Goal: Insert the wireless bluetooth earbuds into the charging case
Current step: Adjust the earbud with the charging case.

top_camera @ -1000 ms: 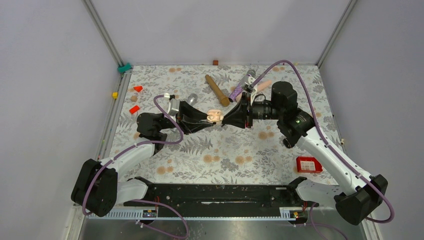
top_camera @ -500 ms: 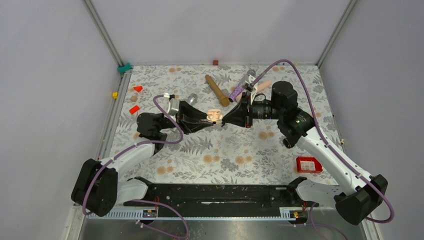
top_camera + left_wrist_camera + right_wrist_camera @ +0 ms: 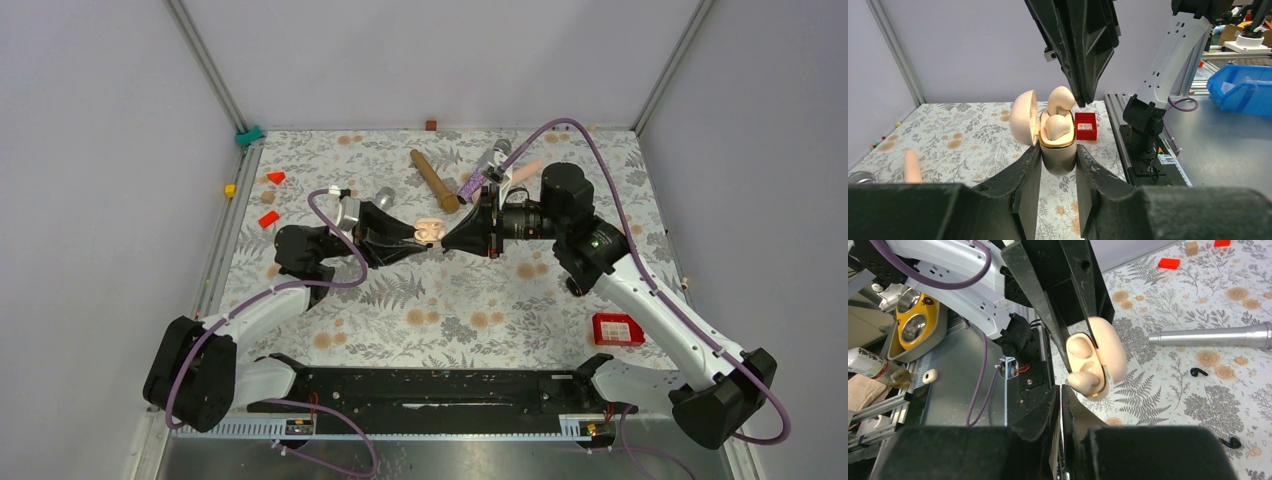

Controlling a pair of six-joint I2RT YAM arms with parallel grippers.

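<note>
While the left fingers [image 3: 1030,175] clamp the open charging case [image 3: 1059,159], with a seated earbud [image 3: 1055,127] in one well, the raised earbud [image 3: 1060,97] stands half out, just beside the closed, empty right fingers [image 3: 1083,60]. I would press it straight down, gently, until flush.

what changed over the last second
The right claw closed its jaws and edged slightly left toward the case. Its tip now sits by the raised earbud. The left claw grips the case as before, lid open. Nothing else visibly moved.
</note>
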